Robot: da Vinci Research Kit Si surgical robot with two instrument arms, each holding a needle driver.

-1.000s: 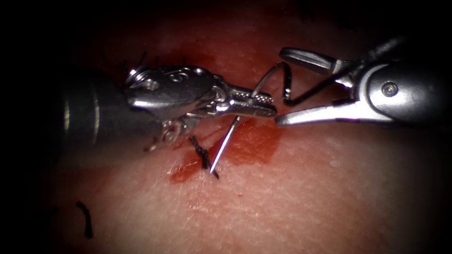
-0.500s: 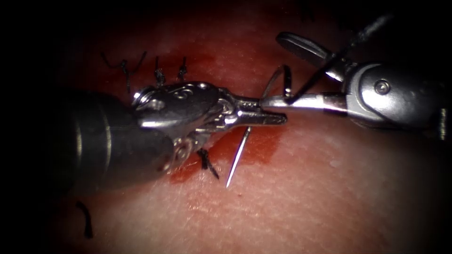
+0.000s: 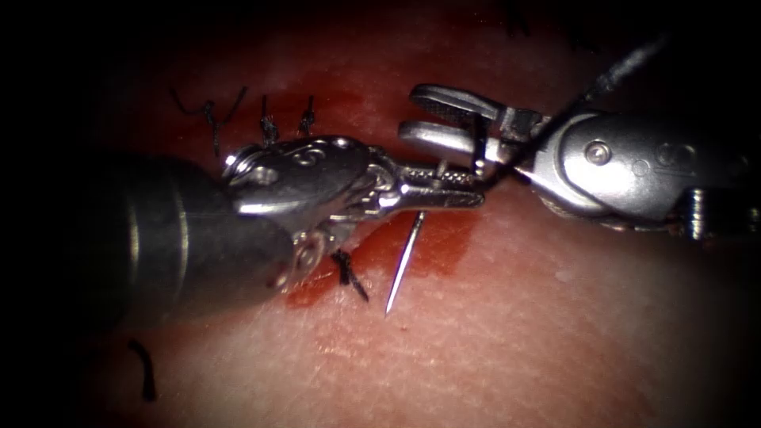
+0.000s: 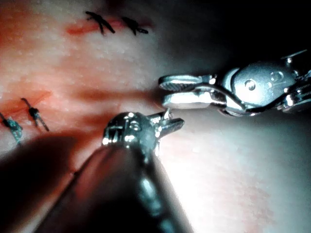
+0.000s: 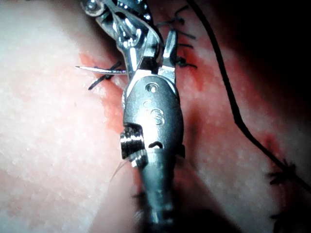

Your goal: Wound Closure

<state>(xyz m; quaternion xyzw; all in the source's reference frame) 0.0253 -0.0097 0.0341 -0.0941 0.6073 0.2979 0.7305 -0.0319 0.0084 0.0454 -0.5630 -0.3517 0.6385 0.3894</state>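
- The left tool (image 3: 444, 190) is clenched on the needle (image 3: 403, 265) partway along its curve; the tip hangs free below the jaws, clear of the tissue (image 3: 515, 341).
- The right tool (image 3: 440, 119) is parted around the needle's rear end; I judge a square grip there matters.
- Red fluid (image 3: 436, 246) wets the surface beneath; a knotted stitch (image 3: 347, 273) sits beside the tip; room is tight.

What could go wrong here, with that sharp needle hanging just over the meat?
The left gripper holds the needle partway along its curve, point free just above the tissue; it could prick the surface. The right gripper, jaws apart around the needle's rear part, could knock it askew. The thread might snag there.
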